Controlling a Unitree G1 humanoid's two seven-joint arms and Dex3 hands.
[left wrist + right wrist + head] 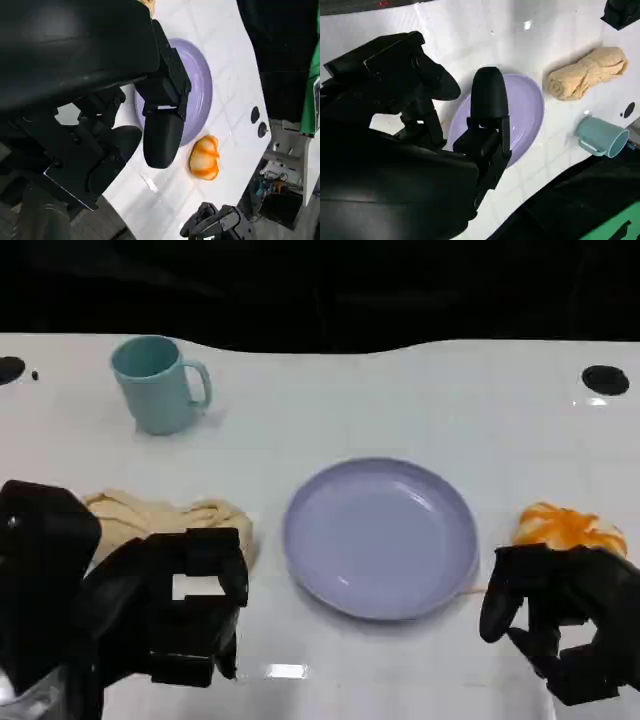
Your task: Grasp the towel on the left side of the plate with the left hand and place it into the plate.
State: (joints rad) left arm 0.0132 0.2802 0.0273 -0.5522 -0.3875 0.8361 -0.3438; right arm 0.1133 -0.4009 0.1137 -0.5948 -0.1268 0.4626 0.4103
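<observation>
— Left of the plate [380, 538], what have you got?

— On that side I see the towel [170, 520], a beige rumpled roll lying flat on the white table [400, 400], just beside the plate's rim but not inside it. My left hand [175, 605] hangs over the towel's near edge, nearer to me than the plate's left rim, fingers closed and nothing between them.

— Touching the cloth?

— I cannot tell from the head view; the fingers cover part of it. From the right wrist view the towel [587, 72] lies whole, beside the plate [530, 115].

— And your right hand?

— My right hand [565, 625] sits off the plate's right side, toward me, fingers loosely curled yet apart, holding nothing. Just beyond it, right of the plate, lies an orange cloth [568, 528].

— Anything else?

— Beyond the plate and to its left stands a teal mug [157, 383], upright, handle turned toward the plate's side, well apart from the towel. From the left wrist view the plate [200, 90] is bare.
</observation>
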